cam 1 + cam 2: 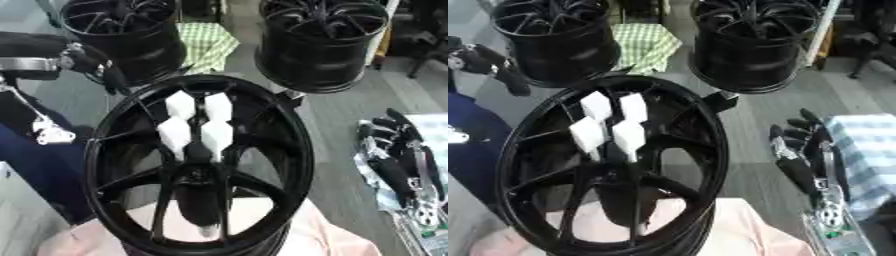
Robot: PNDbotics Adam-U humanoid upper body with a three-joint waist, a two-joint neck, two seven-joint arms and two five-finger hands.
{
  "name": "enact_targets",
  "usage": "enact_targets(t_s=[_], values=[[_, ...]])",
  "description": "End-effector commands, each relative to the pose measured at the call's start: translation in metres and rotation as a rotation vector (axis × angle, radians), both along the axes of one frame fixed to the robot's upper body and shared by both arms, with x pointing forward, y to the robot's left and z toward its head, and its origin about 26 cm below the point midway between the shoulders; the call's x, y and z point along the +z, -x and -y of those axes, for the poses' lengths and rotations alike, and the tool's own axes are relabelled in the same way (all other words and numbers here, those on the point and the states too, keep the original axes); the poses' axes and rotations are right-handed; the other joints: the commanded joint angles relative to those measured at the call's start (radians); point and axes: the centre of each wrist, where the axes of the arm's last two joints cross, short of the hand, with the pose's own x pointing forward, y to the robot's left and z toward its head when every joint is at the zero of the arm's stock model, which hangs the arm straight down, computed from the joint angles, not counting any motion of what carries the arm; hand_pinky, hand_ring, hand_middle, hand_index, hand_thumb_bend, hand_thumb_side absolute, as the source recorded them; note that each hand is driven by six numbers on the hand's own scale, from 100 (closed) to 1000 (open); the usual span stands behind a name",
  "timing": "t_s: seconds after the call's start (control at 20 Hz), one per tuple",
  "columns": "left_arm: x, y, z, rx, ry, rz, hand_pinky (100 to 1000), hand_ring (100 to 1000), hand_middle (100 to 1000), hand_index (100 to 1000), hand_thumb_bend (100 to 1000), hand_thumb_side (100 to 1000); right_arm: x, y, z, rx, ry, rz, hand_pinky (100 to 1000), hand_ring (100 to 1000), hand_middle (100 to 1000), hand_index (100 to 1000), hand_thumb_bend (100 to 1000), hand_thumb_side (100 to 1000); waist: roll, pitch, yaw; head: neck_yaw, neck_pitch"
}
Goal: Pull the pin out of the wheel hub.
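- Grey floor [341, 150] runs behind everything; my wheel hub [199, 165] lies flat, close and central, on a pink surface [332, 242].
- 4 white blocks [197, 122] sit among its far spokes.
- 2 more black wheels [324, 42] stand beyond.
- My right hand [802, 150] rests apart at right, fingers straight and relaxed, holding nothing.
- Left hand is visible at upper left.

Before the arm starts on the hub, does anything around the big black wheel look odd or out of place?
Yes: four white blocks sit clustered among the spokes of the near black spoked wheel, beyond its hub, which looks unusual. I can't make out a pin. The right hand rests open at the right, touching nothing.
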Motion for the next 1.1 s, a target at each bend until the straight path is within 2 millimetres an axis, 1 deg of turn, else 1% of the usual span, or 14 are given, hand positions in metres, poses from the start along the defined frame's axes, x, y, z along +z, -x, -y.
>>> enact_targets(t_s=[0.05, 0.1, 0.25, 0.45, 0.65, 0.85, 1.1], values=[[0.009, -0.001, 0.014, -0.065, -0.092, 0.004, 786, 637, 730, 851, 281, 178, 0.005, -0.001, 0.007, 0.001, 0.027, 0.014, 703, 732, 746, 919, 290, 370, 0.003, -0.022, 0.002, -0.004, 0.004], [0.008, -0.003, 0.020, -0.080, -0.107, 0.007, 752, 586, 731, 855, 276, 177, 0.004, -0.001, 0.007, 0.002, 0.028, 0.013, 703, 732, 747, 919, 290, 371, 0.004, -0.024, 0.003, -0.004, 0.005], [0.003, -0.010, 0.035, -0.113, -0.151, 0.024, 681, 507, 737, 867, 268, 188, 0.004, -0.001, 0.007, 0.003, 0.031, 0.010, 703, 732, 747, 919, 290, 371, 0.005, -0.028, 0.004, -0.004, 0.006], [-0.008, -0.024, 0.047, -0.125, -0.221, 0.049, 626, 471, 747, 877, 254, 191, 0.003, 0.000, 0.007, 0.003, 0.032, 0.007, 703, 733, 747, 919, 293, 370, 0.005, -0.032, 0.004, -0.004, 0.007], [-0.022, -0.043, 0.054, -0.124, -0.278, 0.059, 629, 473, 764, 888, 262, 194, 0.002, 0.000, 0.007, 0.006, 0.032, 0.004, 703, 733, 748, 920, 289, 372, 0.005, -0.034, 0.004, -0.005, 0.010], [-0.030, -0.059, 0.056, -0.119, -0.303, 0.062, 634, 478, 791, 902, 280, 201, 0.001, 0.000, 0.007, 0.007, 0.030, 0.003, 703, 734, 748, 920, 289, 372, 0.005, -0.034, 0.003, -0.004, 0.010], [-0.037, -0.070, 0.057, -0.125, -0.310, 0.053, 650, 492, 814, 918, 333, 218, 0.001, 0.000, 0.007, 0.009, 0.029, 0.002, 703, 734, 748, 920, 288, 372, 0.006, -0.034, 0.000, -0.004, 0.011]])
